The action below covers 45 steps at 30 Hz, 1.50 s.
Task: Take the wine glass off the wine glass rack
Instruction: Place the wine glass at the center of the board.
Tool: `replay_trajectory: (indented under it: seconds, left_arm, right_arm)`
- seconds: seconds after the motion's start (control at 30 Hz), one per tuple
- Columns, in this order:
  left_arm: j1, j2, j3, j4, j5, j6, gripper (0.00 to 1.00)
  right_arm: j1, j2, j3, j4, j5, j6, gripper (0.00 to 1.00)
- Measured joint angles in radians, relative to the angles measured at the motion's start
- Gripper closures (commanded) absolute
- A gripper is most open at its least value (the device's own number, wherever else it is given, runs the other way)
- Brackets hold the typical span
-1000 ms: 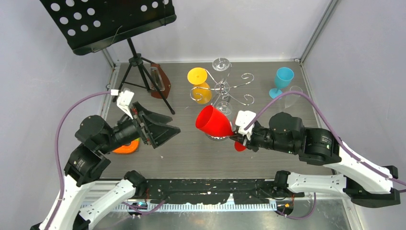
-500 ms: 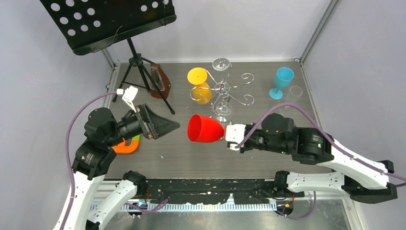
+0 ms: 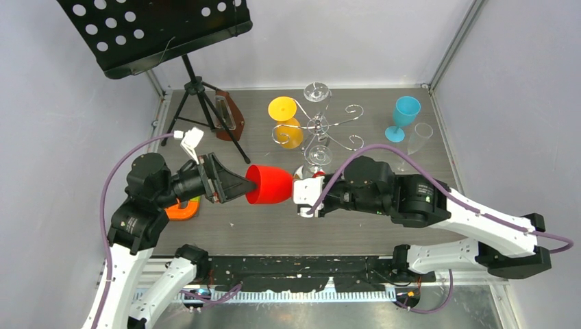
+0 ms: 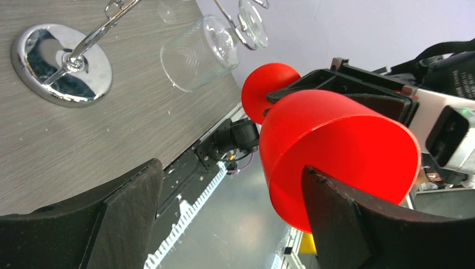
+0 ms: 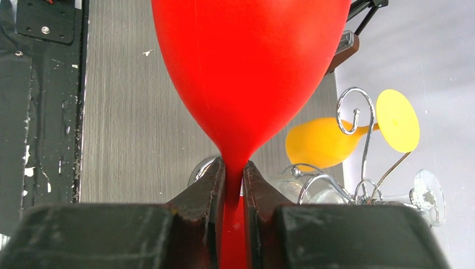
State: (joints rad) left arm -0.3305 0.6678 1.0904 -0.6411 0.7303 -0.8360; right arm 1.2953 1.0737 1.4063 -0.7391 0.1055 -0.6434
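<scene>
- Leftward is where your right arm has carried the red wine glass (image 3: pixel 268 185) over the past second; it is now clear of the wine glass rack (image 3: pixel 322 127) and lies on its side in the air above the near half of the table (image 3: pixel 384 226), with the bowl mouth facing your left arm
- Your right gripper (image 5: pixel 233 171) has its fingers pinched on the thin stem just under the bowl; that narrow neck suits slim jaws and leaves the whole bowl free for the other arm
- Your left gripper (image 3: pixel 240 184) has swung in to meet the glass and stands spread wide, with the rim between its fingers (image 4: pixel 341 224); one finger is close against the bowl and the other well apart, so I judge it has no hold yet and a handover is being set up
- Taking this glass off the rack looks done; what remains is passing it over or setting it down
- Just behind your right wrist the rack stands upright, and its curled arms carry a near clear glass (image 3: pixel 318 156), a yellow glass (image 3: pixel 284 120) and a far clear glass (image 3: pixel 316 91), hung by their feet
- Farther right a blue glass (image 3: pixel 404 115) stands upright on the table, well apart from the rack
- At the far left the black music stand (image 3: pixel 157 31) stays out of the way of both arms
</scene>
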Motion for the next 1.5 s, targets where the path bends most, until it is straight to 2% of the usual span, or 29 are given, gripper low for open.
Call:
replay_trajectory:
  seconds: [0.17, 0.27, 0.53, 0.6, 0.67, 0.8, 0.87, 0.93, 1.03, 1.1, 1.23, 1.5]
  left_arm:
    - [0.004, 0.0, 0.0, -0.054, 0.004, 0.045, 0.25]
    - [0.005, 0.0, 0.0, -0.087, 0.004, 0.068, 0.41]
    - [0.005, -0.006, 0.0, -0.104, 0.017, 0.089, 0.75]
    - [0.005, -0.007, -0.002, -0.104, 0.027, 0.088, 0.85]
    - [0.005, -0.01, -0.006, -0.103, 0.034, 0.085, 1.0]
    - [0.011, -0.011, -0.011, -0.1, 0.034, 0.084, 1.0]
    - [0.011, -0.012, -0.011, -0.1, 0.034, 0.086, 1.0]
    - [0.011, -0.013, -0.011, -0.102, 0.033, 0.091, 1.0]
    - [0.011, -0.013, -0.01, -0.115, 0.027, 0.108, 1.0]
    - [0.011, -0.012, -0.002, -0.143, 0.019, 0.131, 1.0]
    - [0.011, -0.005, 0.035, -0.208, -0.011, 0.18, 1.0]
    - [0.01, 0.019, 0.179, -0.386, -0.094, 0.322, 1.0]
  right_arm:
    - [0.011, 0.033, 0.01, 0.012, 0.029, -0.011, 0.94]
    - [0.018, 0.048, 0.011, 0.012, 0.051, -0.015, 0.94]
    - [0.033, 0.084, 0.012, 0.01, 0.094, -0.017, 0.94]
    - [0.037, 0.093, 0.012, 0.012, 0.1, -0.017, 0.94]
    - [0.039, 0.102, 0.012, 0.01, 0.108, -0.017, 0.94]
    - [0.041, 0.113, 0.011, 0.003, 0.122, -0.017, 0.94]
    - [0.043, 0.116, 0.011, 0.003, 0.129, -0.017, 0.88]
    - [0.043, 0.116, 0.01, 0.005, 0.134, -0.017, 0.81]
    - [0.045, 0.113, 0.001, 0.014, 0.141, -0.014, 0.57]
    - [0.045, 0.104, -0.016, 0.037, 0.145, -0.011, 0.49]
    - [0.044, 0.052, -0.053, 0.062, 0.148, -0.002, 0.43]
    - [0.044, -0.153, -0.132, 0.116, 0.153, 0.039, 0.28]
